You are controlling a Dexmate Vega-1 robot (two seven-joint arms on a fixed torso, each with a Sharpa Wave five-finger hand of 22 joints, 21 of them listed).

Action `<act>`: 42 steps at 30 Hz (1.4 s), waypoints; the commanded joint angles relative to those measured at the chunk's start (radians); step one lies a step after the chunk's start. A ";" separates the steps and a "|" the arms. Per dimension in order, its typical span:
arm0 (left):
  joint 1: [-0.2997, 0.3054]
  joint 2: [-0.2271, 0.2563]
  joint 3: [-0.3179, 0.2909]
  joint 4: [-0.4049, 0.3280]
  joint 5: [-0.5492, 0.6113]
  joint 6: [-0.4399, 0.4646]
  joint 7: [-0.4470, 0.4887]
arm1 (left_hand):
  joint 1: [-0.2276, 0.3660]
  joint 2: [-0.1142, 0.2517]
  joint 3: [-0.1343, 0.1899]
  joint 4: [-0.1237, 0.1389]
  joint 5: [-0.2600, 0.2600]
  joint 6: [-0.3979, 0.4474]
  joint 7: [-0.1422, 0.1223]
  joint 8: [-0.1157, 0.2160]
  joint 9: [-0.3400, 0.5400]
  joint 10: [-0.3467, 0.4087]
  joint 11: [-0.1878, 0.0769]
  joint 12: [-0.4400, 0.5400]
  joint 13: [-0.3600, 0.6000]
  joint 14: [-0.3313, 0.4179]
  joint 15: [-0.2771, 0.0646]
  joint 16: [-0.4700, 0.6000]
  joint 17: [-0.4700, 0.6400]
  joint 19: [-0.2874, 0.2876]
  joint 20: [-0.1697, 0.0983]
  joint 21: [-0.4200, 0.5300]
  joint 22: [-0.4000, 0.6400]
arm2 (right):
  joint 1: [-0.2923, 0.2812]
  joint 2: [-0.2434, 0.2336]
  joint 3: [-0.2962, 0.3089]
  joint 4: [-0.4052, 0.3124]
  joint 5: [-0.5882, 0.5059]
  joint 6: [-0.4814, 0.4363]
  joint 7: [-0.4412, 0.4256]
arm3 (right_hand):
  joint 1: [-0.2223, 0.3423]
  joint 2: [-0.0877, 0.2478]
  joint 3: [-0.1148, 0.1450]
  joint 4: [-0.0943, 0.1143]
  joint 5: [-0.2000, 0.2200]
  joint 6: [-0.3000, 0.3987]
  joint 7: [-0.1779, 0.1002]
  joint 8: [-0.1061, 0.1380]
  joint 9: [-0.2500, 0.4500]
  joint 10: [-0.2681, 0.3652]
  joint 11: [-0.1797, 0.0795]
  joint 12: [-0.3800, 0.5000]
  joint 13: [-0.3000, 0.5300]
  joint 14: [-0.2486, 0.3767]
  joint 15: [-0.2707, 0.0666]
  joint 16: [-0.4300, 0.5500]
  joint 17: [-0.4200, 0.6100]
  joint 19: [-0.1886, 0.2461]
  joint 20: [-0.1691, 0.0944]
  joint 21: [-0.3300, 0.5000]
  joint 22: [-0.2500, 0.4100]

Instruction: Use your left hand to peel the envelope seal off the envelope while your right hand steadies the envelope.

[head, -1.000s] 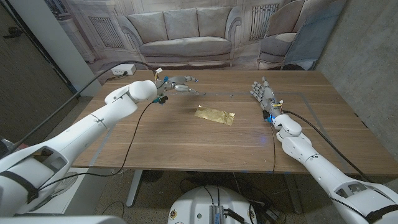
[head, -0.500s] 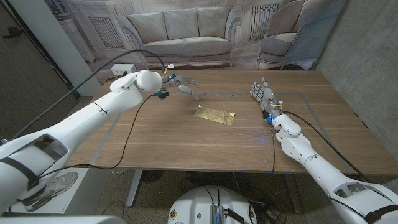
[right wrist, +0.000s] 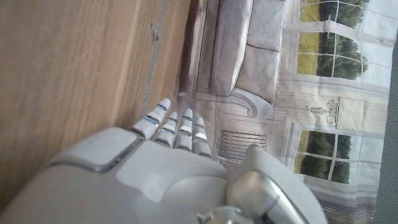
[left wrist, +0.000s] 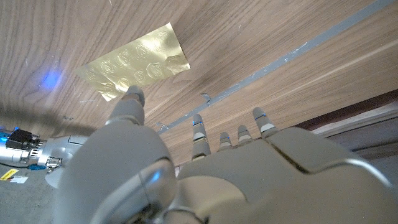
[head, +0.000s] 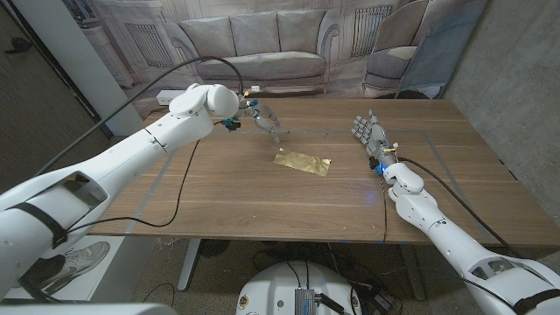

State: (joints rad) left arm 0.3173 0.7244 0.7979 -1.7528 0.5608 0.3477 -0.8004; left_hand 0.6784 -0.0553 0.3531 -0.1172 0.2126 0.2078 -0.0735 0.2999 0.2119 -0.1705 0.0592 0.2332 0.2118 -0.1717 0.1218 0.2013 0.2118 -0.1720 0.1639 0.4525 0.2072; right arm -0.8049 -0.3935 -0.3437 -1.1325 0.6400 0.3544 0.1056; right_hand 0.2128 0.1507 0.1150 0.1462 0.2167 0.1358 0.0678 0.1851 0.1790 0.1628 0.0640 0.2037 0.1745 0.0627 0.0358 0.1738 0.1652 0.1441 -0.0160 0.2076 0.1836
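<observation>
A gold envelope (head: 302,163) lies flat on the wooden table (head: 262,201) near its middle; the left wrist view shows its embossed face (left wrist: 137,59). My left hand (head: 262,120) hovers above the table behind and to the left of the envelope, fingers spread, holding nothing. Its fingers (left wrist: 198,127) reach toward the table short of the envelope. My right hand (head: 369,133) hovers upright above the table to the right of the envelope, well apart from it, fingers apart and empty; its fingers (right wrist: 168,127) point along the bare wood. No separate seal can be made out.
A grey tape line (head: 411,133) (left wrist: 292,56) marks a rectangle on the table and runs behind the envelope. A power strip (head: 175,97) sits at the table's far left corner. A backdrop printed with a sofa (head: 254,44) hangs behind the table.
My left arm has swung up and rightward, bringing its hand closer to the envelope. The right hand and the envelope have stayed put.
</observation>
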 commanded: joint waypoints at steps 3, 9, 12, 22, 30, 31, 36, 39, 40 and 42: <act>-0.090 -0.068 0.068 0.033 0.171 0.020 -0.169 | 0.015 -0.019 -0.012 -0.003 0.007 0.041 -0.005 0.016 0.008 -0.046 -0.006 0.015 0.001 -0.212 0.011 0.012 0.004 -0.254 -0.001 0.013 0.004 | -0.005 0.005 0.003 0.010 0.009 0.011 0.013 | -0.010 0.009 0.005 0.003 -0.003 0.013 -0.001 0.005 0.003 0.007 -0.002 -0.001 0.003 0.007 -0.003 0.002 0.003 0.009 0.002 0.003 0.004; -0.094 -0.098 0.084 0.062 0.241 0.012 -0.194 | 0.020 -0.059 -0.044 -0.008 0.023 0.141 -0.003 0.056 0.012 0.030 -0.041 0.037 -0.001 -0.167 0.003 0.024 0.002 -0.205 0.004 0.030 0.001 | -0.009 0.004 0.005 0.007 0.010 0.013 0.013 | -0.011 0.009 0.006 0.003 -0.004 0.014 0.000 0.005 0.003 0.007 -0.002 -0.001 0.003 0.008 -0.002 0.002 0.003 0.009 0.002 0.003 0.004; -0.076 -0.103 0.079 0.056 0.276 0.001 -0.169 | 0.020 -0.064 -0.049 -0.008 0.026 0.149 -0.005 0.059 0.013 0.033 -0.043 0.036 -0.002 -0.160 -0.001 0.026 0.002 -0.190 -0.002 0.036 0.001 | -0.013 0.003 0.006 0.004 0.012 0.014 0.014 | -0.012 0.009 0.006 0.003 -0.004 0.014 0.000 0.005 0.003 0.007 -0.002 -0.001 0.003 0.009 -0.003 0.002 0.003 0.010 0.002 0.003 0.004; 0.003 -0.121 0.075 0.028 0.456 -0.033 -0.068 | 0.027 -0.073 -0.063 -0.009 0.038 0.151 -0.007 0.064 0.019 0.050 -0.059 0.037 -0.003 -0.129 -0.012 0.033 0.001 -0.167 -0.006 0.043 -0.001 | -0.020 0.006 0.011 0.009 0.017 0.024 0.012 | -0.013 0.008 0.008 0.002 -0.005 0.015 0.000 0.005 0.003 0.007 -0.002 -0.001 0.003 0.009 -0.003 0.002 0.003 0.010 0.001 0.003 0.004; 0.064 -0.158 0.027 0.068 0.459 -0.073 0.006 | 0.049 -0.076 -0.073 -0.015 0.052 0.176 0.024 0.089 0.035 0.057 -0.061 0.032 -0.003 -0.103 -0.023 0.036 0.000 -0.118 -0.016 0.062 0.000 | -0.014 0.009 0.010 0.024 0.020 0.024 0.023 | -0.015 0.007 0.009 0.002 -0.006 0.017 0.000 0.005 0.003 0.007 -0.002 -0.001 0.003 0.011 -0.004 0.002 0.003 0.010 0.002 0.003 0.004; 0.062 -0.163 0.030 0.077 0.463 -0.083 0.004 | 0.050 -0.076 -0.074 -0.015 0.053 0.178 0.024 0.090 0.035 0.057 -0.062 0.032 -0.003 -0.103 -0.022 0.035 0.000 -0.118 -0.016 0.063 0.001 | -0.014 0.009 0.010 0.023 0.019 0.020 0.021 | -0.015 0.007 0.009 0.002 -0.006 0.018 0.001 0.005 0.003 0.007 -0.002 -0.001 0.003 0.010 -0.004 0.002 0.003 0.010 0.002 0.003 0.004; 0.073 -0.175 0.012 0.093 0.455 -0.106 0.006 | 0.061 -0.076 -0.078 -0.017 0.058 0.188 0.019 0.102 0.043 0.065 -0.072 0.032 -0.002 -0.096 -0.034 0.034 -0.001 -0.109 -0.040 0.068 0.002 | -0.012 0.012 0.010 0.027 0.019 0.023 0.019 | -0.016 0.006 0.010 0.002 -0.006 0.019 -0.001 0.006 0.003 0.007 -0.002 -0.002 0.003 0.011 -0.002 0.002 0.003 0.010 0.002 0.003 0.004; 0.088 -0.175 0.014 0.093 0.481 -0.111 0.032 | 0.069 -0.074 -0.080 -0.018 0.061 0.187 0.019 0.107 0.047 0.075 -0.079 0.033 -0.002 -0.092 -0.038 0.033 -0.001 -0.110 -0.053 0.068 0.004 | -0.009 0.015 0.011 0.038 0.020 0.028 0.025 | -0.016 0.006 0.010 0.002 -0.007 0.020 0.000 0.006 0.003 0.007 -0.002 -0.002 0.003 0.011 -0.002 0.002 0.003 0.010 0.002 0.003 0.004; 0.093 -0.175 0.018 0.092 0.500 -0.109 0.044 | 0.071 -0.074 -0.080 -0.018 0.062 0.193 0.018 0.111 0.048 0.077 -0.080 0.034 -0.002 -0.090 -0.040 0.033 -0.001 -0.109 -0.056 0.069 0.004 | -0.009 0.018 0.012 0.041 0.020 0.030 0.022 | -0.017 0.006 0.010 0.002 -0.007 0.021 0.000 0.006 0.003 0.007 -0.002 -0.002 0.003 0.011 -0.002 0.002 0.003 0.011 0.002 0.003 0.004; 0.098 -0.176 0.019 0.095 0.518 -0.117 0.058 | 0.080 -0.070 -0.082 -0.019 0.065 0.226 0.021 0.132 0.054 0.089 -0.090 0.034 -0.003 -0.077 -0.047 0.035 -0.001 -0.091 -0.060 0.078 0.005 | -0.004 0.020 0.011 0.051 0.021 0.031 0.030 | -0.017 0.005 0.010 0.002 -0.007 0.020 -0.001 0.006 0.003 0.007 -0.001 -0.002 0.003 0.012 -0.003 0.002 0.003 0.011 0.003 0.003 0.004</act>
State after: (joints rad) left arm 0.3689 0.5694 0.8315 -1.6802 1.0179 0.2638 -0.8049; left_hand 0.7425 -0.1308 0.2759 -0.1337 0.2670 0.4003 -0.0550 0.4094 0.2580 -0.0983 -0.0239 0.2669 0.2091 -0.1732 0.0867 0.2331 0.2090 -0.1737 0.1158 0.5148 0.2072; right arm -0.8190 -0.3837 -0.3338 -1.1080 0.6580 0.3770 0.1256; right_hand 0.2046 0.1482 0.1246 0.1475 0.2090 0.1466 0.0642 0.1851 0.1789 0.1628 0.0640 0.2037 0.1745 0.0669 0.0316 0.1738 0.1651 0.1441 -0.0160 0.2076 0.1836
